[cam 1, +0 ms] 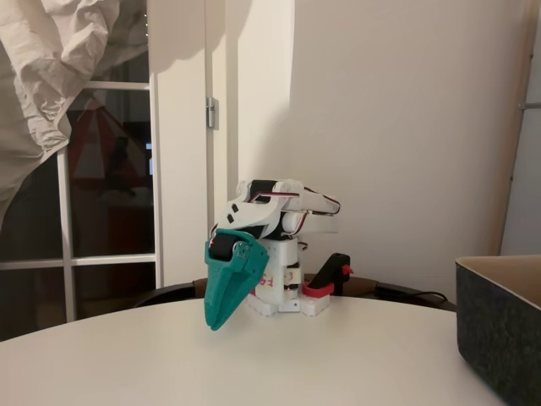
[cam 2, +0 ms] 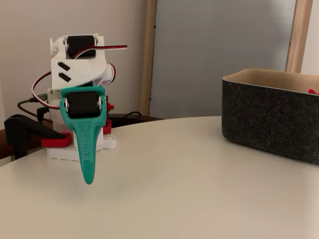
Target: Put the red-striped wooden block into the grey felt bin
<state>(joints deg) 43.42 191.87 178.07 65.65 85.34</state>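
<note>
Bench point(cam 1: 254, 364) of pale, rounded white surface carries the white arm point(cam 1: 275, 211), which sits folded low over its own base in both fixed views. From that base the teal gripper point(cam 1: 215, 320) slopes downward, its tip hanging just above the bench surface without touching it; in a fixed view point(cam 2: 88, 178) it points almost straight down in front of the base. Its fingers lie together as one narrow wedge with no gap visible between them, and nothing is held in them.

Grey felt bin point(cam 2: 271, 117) stands on the bench well apart from the arm's base, to the right of it in both fixed views; its dark speckled wall is upright and its lighter tan inside shows along the rim point(cam 1: 499, 326). A small bit of red point(cam 2: 312, 91) peeks over the bin's far right rim in a fixed view, inside the bin; it is too little to tell whether this is the red-striped wooden block.

Beside the arm's base, a black-and-red clamp point(cam 1: 328, 281) grips the bench edge, and a black cable point(cam 1: 414, 295) trails behind toward the bin's side.
</note>
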